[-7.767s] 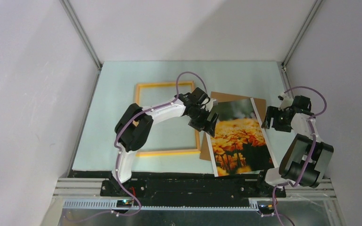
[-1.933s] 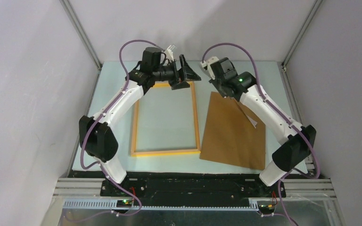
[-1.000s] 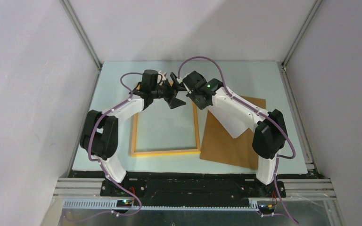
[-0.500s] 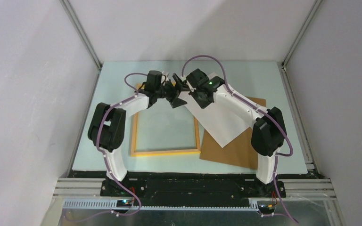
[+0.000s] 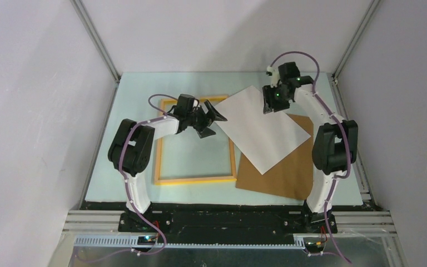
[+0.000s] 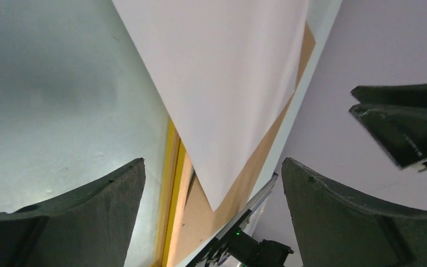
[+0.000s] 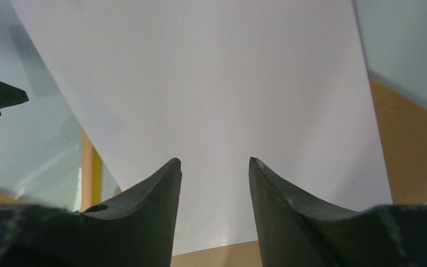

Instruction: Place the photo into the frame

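Photo (image 5: 261,128) is lying white back up, so I am seeing none of the printed side. It is sitting skewed, like a diamond. Its left corner is reaching over the far right corner of the frame (image 5: 195,179) and into the opening, and the rest is spreading over the brown backing board (image 5: 281,175) and the pale green mat (image 5: 139,94). I cannot tell whether the sheet is lying flat or partly lifted.

I am keeping the left gripper (image 5: 208,117) inside the frame's far end, just beside the photo's left corner. Its wrist view is showing the jaws standing wide apart with nothing between them. The white sheet (image 6: 217,72) is running past, with the yellow rail (image 6: 172,183) and the board (image 6: 244,183) beyond.

I am holding the right gripper (image 5: 269,103) over the photo's far right edge. Its own camera is looking straight down onto the white paper (image 7: 200,83), and the two fingers (image 7: 144,200) are showing a clear gap between their tips. So the right gripper (image 7: 214,161) is parted and not pinching the sheet. I cannot tell whether the tips are touching the paper. A strip of the frame (image 7: 87,167) is showing at the left of that view and the board (image 7: 406,144) at the right.
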Robot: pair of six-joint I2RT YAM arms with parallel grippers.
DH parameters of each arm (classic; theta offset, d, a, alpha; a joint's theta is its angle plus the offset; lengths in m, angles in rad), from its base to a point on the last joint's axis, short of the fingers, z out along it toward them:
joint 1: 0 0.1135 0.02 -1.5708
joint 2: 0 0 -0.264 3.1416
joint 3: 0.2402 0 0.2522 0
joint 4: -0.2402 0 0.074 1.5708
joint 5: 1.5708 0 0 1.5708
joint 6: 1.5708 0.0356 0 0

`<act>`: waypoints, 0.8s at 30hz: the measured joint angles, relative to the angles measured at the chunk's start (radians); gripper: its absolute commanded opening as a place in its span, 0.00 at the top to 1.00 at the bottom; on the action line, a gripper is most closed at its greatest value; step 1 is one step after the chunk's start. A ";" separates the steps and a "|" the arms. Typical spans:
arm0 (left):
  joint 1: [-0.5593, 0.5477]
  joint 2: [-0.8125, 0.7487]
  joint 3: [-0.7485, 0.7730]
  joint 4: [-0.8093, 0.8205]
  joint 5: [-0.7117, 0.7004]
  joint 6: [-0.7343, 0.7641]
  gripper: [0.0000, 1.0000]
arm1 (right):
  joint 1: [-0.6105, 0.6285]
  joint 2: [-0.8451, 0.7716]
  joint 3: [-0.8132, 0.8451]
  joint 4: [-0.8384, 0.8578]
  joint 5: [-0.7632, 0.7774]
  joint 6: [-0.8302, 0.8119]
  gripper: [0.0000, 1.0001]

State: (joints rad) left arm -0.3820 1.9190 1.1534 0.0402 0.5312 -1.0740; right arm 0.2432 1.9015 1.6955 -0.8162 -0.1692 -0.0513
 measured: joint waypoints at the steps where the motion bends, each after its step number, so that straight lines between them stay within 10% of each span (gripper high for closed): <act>1: -0.002 0.000 -0.003 -0.003 -0.009 0.012 0.05 | -0.021 0.003 -0.003 0.006 -0.020 0.000 0.44; 24: -0.080 0.047 0.074 -0.090 -0.107 0.133 0.07 | -0.307 0.400 0.242 0.077 -0.318 -0.008 0.24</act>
State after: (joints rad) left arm -0.4625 1.9659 1.2278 -0.0498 0.4240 -0.9409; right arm -0.0635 2.3016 1.9373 -0.7395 -0.4873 -0.0593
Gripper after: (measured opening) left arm 0.927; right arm 0.754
